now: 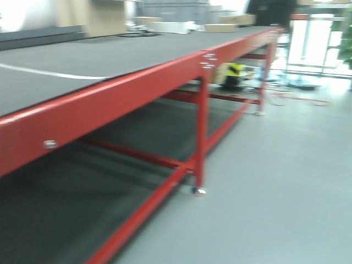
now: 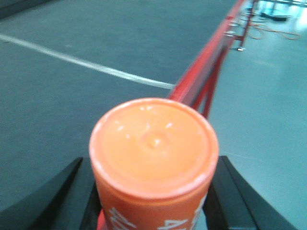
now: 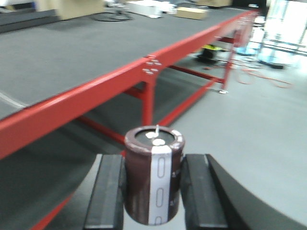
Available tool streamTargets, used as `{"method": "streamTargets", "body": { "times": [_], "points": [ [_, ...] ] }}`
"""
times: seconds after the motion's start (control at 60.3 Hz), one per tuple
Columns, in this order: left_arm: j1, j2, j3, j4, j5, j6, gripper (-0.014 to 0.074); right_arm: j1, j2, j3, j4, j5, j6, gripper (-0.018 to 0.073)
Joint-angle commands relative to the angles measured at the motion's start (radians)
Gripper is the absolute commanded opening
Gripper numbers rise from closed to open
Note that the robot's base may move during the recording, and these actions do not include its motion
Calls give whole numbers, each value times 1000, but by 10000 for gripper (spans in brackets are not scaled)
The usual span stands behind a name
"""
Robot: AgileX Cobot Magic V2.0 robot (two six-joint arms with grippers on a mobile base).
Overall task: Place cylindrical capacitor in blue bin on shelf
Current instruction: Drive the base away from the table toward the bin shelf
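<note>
Capacitor: the capacitor (image 3: 154,179) stands upright between the two black fingers (image 3: 108,191) of the right gripper (image 3: 153,167). Its body is dark brown with a pale stripe down the front, and two small metal pins show on its top.
Right jaws: pressed against the capacitor from both sides, pinching it in the air above the floor (image 3: 249,143).
Left gripper: the left gripper (image 2: 153,191) carries an orange can (image 2: 153,143), seen from above, with white lettering on its side.
Left jaws: one black finger (image 2: 57,191) on each side of the can. They seem to clamp it, though the blur hides the exact contact.
Workbench: a long workbench (image 1: 110,93) with a red frame and a dark grey top runs away to the right, close beside both grippers.
White line: a thin white line (image 1: 49,72) crosses the bench top.
Far end: pale boxes (image 3: 192,13) lie on the bench, and an orange cable (image 3: 261,79) lies on the floor.
</note>
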Motion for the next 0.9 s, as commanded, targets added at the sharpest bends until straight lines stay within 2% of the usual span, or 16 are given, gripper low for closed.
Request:
{"method": "streamTargets", "body": {
  "times": [0.0,0.879],
  "points": [
    [-6,-4,-7,-2,-14,-1,-111,-1,-6,0,-2,-16,0,-162],
    [-6,-4,-7,-2,-14,-1,-111,-1,-6,0,-2,-16,0,-162]
  ]
}}
